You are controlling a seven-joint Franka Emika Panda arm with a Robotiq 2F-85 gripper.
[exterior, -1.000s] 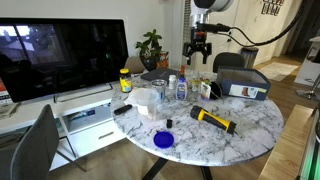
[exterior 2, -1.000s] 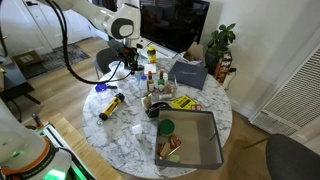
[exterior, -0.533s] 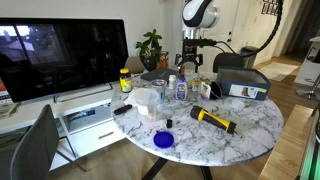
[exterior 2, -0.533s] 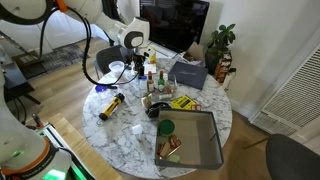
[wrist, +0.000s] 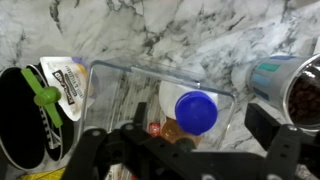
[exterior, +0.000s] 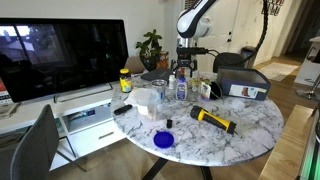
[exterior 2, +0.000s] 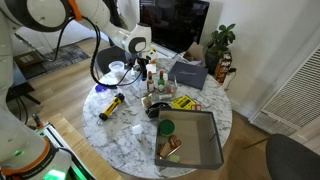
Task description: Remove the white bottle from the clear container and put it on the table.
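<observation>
With my gripper (wrist: 190,150) spread open above the container (wrist: 140,68), the bottle (wrist: 196,110) standing upright inside it at 12 o'clock from the jaws, I fear an off-centre descent would clip the clear rim or tip the bottle, or lifting would drag the container along.

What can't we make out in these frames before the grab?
- Wrist view: the white bottle shows only its top, seen from above; its body and label are hidden beneath.
- Both exterior views: the gap between the gripper and the bottle is too small to judge.
- Wrist view: the near part of the clear container is hidden by the gripper and cut off by the bottom edge.
</observation>
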